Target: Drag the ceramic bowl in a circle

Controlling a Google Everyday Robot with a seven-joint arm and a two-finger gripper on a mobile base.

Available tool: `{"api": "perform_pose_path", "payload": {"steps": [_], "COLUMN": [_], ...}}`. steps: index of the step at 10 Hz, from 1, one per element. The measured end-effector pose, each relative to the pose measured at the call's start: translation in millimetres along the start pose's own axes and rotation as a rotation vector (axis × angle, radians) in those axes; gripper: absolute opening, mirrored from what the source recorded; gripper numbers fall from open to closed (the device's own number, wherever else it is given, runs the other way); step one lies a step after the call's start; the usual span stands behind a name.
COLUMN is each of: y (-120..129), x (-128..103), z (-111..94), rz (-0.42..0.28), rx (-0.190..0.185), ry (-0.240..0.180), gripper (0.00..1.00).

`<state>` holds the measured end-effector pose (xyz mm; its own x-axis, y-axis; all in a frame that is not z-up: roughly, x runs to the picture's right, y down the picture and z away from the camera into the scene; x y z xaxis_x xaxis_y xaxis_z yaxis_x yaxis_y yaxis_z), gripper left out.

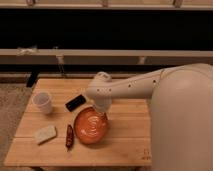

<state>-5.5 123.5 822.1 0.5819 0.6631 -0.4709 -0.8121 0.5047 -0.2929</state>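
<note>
Tool (102, 114) is sitting at the bowl's (89, 130) back rim, probably for sliding it round the desk (127, 142); grip, can't tell.

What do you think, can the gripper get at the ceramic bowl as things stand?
Probably yes: the gripper is down at the ceramic bowl's far rim, and nothing stands between them.

Warm, dim indoor light here, coming from overhead. The pale wood of the worktop (125, 142) glows across the lower half of the frame, while the upper band sits almost black. Curling glare rides the glossy ceramic bowl (89, 129) at lower centre. The claw (101, 113), at the bowl's upper right rim, lies shaded beneath the evenly lit cream arm (150, 85).
</note>
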Motion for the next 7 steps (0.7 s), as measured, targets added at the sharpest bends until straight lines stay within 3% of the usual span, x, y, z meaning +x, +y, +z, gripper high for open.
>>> {"api": "perform_pose_path", "payload": {"steps": [4, 7], "y": [-66, -111], "x": [-13, 13], "z": [9, 12], "rz": [0.176, 0.321], "rx": [-0.005, -0.009], "ry": [-0.005, 0.000], "gripper": [0.00, 0.00]}}
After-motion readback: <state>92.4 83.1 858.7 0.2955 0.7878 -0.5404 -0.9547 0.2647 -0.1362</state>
